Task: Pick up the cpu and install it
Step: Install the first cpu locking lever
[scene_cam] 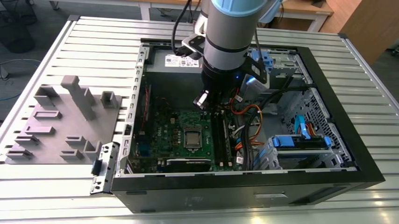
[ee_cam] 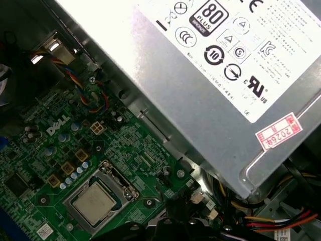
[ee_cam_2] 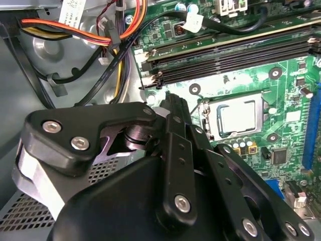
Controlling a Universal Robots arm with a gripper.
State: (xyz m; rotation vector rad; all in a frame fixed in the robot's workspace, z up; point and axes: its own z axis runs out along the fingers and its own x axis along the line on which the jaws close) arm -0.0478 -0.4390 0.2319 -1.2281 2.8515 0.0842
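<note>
The cpu, a small silver square, lies flat inside the metal socket frame on the green motherboard in the open computer case. In both wrist views the cpu sits level, with the frame around it. My gripper hangs above the board, apart from the cpu and a little towards the power supply. In the second wrist view its black links converge on the gripper tip, shut with nothing in it. The gripper shows as a dark shape in the first wrist view.
The silver power supply is close beside the gripper. Black memory slots and bundled cables run next to the socket. Grey drive cages with blue clips stand in the right part of the case in the exterior view. A grey plastic fixture lies outside the case.
</note>
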